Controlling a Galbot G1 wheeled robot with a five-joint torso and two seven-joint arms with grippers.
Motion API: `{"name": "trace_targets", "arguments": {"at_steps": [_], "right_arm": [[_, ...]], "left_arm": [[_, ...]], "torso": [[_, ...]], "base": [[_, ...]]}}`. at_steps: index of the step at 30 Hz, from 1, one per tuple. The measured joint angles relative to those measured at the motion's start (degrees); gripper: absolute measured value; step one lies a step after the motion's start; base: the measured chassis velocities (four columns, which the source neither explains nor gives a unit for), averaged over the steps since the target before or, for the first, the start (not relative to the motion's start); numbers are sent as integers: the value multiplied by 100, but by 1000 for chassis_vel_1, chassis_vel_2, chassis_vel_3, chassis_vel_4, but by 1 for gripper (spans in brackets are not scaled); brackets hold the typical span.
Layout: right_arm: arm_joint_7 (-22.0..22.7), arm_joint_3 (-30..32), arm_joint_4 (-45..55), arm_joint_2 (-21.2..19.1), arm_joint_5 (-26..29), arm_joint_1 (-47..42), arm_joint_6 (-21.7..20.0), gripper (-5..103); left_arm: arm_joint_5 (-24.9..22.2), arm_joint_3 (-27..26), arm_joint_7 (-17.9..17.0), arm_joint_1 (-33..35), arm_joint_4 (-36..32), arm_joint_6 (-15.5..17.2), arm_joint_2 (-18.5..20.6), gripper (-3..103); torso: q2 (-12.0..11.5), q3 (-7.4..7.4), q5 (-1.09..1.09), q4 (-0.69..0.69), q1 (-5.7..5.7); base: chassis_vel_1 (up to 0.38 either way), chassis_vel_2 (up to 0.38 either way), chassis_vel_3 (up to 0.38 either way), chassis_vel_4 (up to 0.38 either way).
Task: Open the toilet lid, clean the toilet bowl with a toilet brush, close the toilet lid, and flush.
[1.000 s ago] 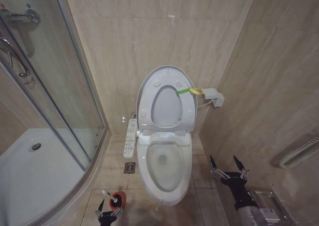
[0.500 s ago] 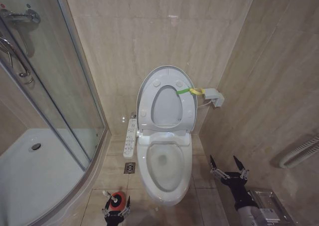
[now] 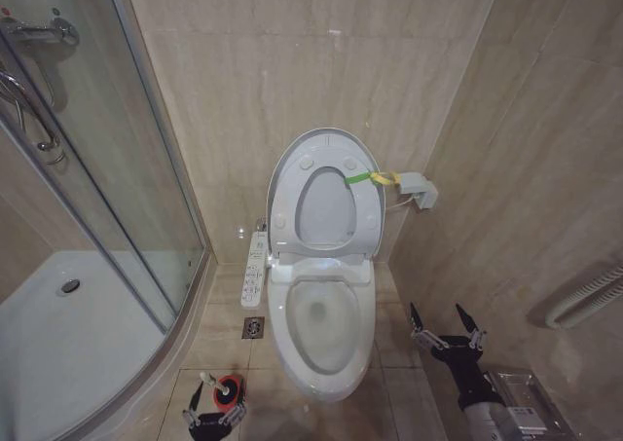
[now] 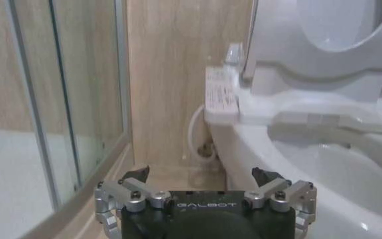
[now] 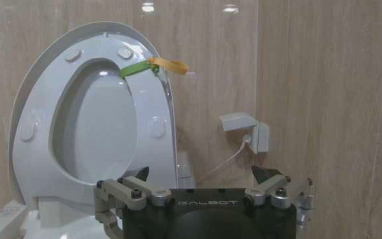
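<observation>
Since half a second ago the left tool [image 3: 212, 409] has slid back away from the toilet bowl [image 3: 319, 329], toward the shower enclosure [image 3: 88, 266], so the toilet brush [image 3: 216, 388] and its red cup holder [image 3: 232, 386] show more fully again.

Going by the toilet bowl as landmark: the shower enclosure stands well off its left side, its glass running out of the picture. The bowl sits on the floor against the back wall, uncovered. The toilet lid [image 3: 325, 196] stands upright behind the bowl with the ring seat raised against it, and a yellow-green strap [image 3: 370, 177] hangs at the lid's right edge. A control strip [image 3: 255, 269] runs along the bowl's left side.

The right tool [image 3: 446, 316] hangs to the right of the bowl's front, fingers spread wide and holding nothing; its arm is cut off at the picture's lower edge. The left tool sits low, left of the bowl's front, just at the red cup, fingers spread and nothing between them in the left wrist view [image 4: 201, 174]. Its body is mostly cut off at the bottom edge. The brush leans in the cup, its white handle tip pointing away from the bowl; the dark head is hidden by the cup and tool.
</observation>
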Motion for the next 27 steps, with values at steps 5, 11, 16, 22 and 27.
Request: {"name": "trace_targets", "arguments": {"at_steps": [5, 11, 16, 22, 27], "right_arm": [[0, 0, 0, 0, 0, 0, 0, 100], [0, 0, 0, 0, 0, 0, 0, 100], [0, 0, 0, 0, 0, 0, 0, 100], [0, 0, 0, 0, 0, 0, 0, 100], [0, 0, 0, 0, 0, 0, 0, 100]], "left_arm": [[230, -123, 24, 65, -447, -7, 71, 100], [353, -238, 47, 94, -982, 16, 127, 100], [52, -231, 68, 73, -1490, 396, 217, 98], [-353, -110, 40, 174, -2208, 1176, 313, 98], [-406, -20, -40, 337, -2756, 1675, 341, 98]], "torso": [[0, 0, 0, 0, 0], [0, 0, 0, 0, 0], [0, 0, -1, 0, 0], [0, 0, 0, -1, 0], [0, 0, 1, 0, 0]], "base": [[0, 0, 0, 0], [0, 0, 0, 0], [0, 0, 0, 0], [0, 0, 0, 0], [0, 0, 0, 0]]}}
